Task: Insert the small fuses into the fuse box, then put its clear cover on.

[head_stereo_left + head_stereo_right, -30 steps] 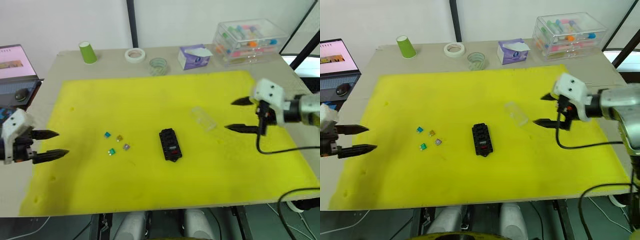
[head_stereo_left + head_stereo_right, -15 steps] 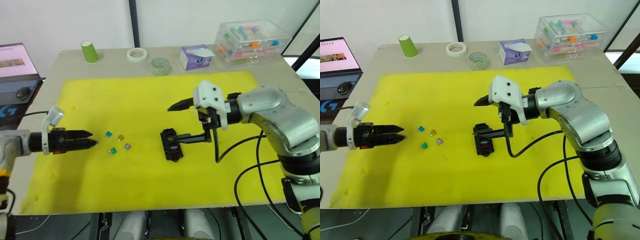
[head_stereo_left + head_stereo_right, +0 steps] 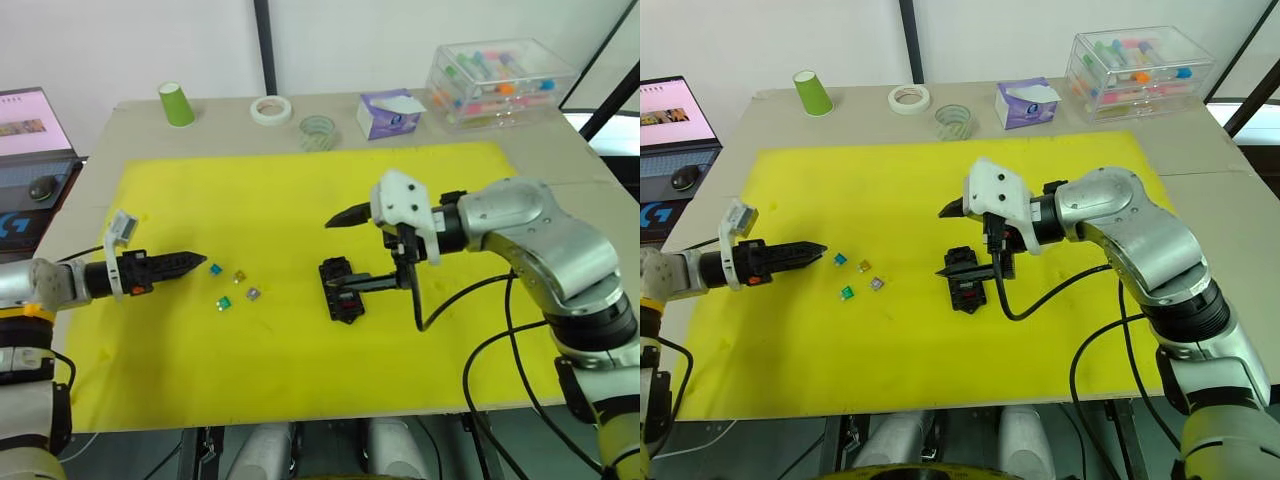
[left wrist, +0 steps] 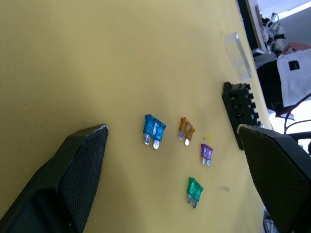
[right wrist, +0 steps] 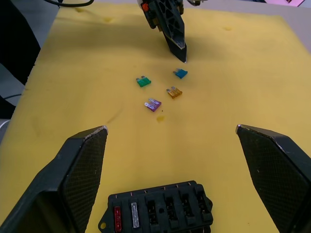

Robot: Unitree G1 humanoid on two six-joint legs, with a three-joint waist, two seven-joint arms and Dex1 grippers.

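Note:
The black fuse box (image 3: 341, 289) lies mid-mat, with a red and a grey fuse in its end slots (image 5: 158, 211). My right gripper (image 3: 330, 253) hovers open just above it, the lower finger crossing over the box. Left of the box lie the loose small fuses: blue (image 3: 215, 269), amber (image 3: 240, 276), purple (image 3: 253, 293) and green (image 3: 224, 302). My left gripper (image 3: 195, 258) points at the blue fuse from the left, a short way off. Its fingers (image 4: 82, 160) stand wide apart, so it is open. The clear cover (image 4: 238, 54) lies on the mat beyond the box.
The yellow foam mat (image 3: 300, 190) covers most of the table. Along the back edge stand a green cup (image 3: 176, 104), a white tape roll (image 3: 270, 109), a clear tape roll (image 3: 317, 130), a tissue box (image 3: 389, 113) and a clear storage box (image 3: 500, 80). A screen (image 3: 30, 130) sits at far left.
Both arms have swung in from the table's sides over the last second. The right gripper now hangs over the fuse box, and the left gripper has closed in on the fuses.

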